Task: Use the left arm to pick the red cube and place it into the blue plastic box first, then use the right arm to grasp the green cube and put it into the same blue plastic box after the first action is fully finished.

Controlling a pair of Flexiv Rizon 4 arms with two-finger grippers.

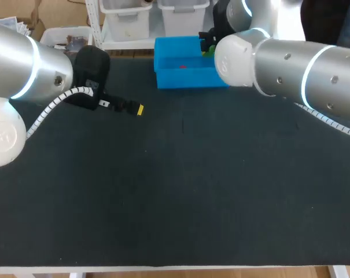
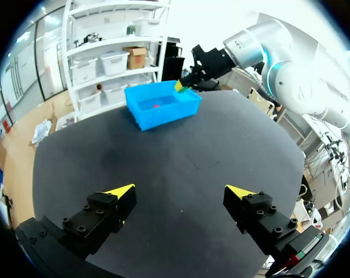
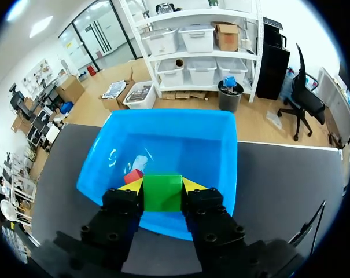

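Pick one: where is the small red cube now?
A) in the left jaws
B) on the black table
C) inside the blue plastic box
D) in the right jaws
C: the small red cube lies on the floor of the blue plastic box, just beyond the green cube clamped in the right jaws.

I count one blue plastic rectangular box [image 3: 224,150]. Cubes total two: one small red cube [image 3: 133,175], lying inside that box just ahead of my right gripper [image 3: 162,185], and one green cube [image 3: 162,197], clamped between that gripper's two fingers. Arms total two: the left arm [image 1: 24,69] and the right arm [image 1: 290,63]. Grippers total two, the second being the left gripper [image 2: 180,192]. I count four yellow fingertips [image 2: 121,191], two per gripper. One dark table [image 1: 175,191] is recorded.
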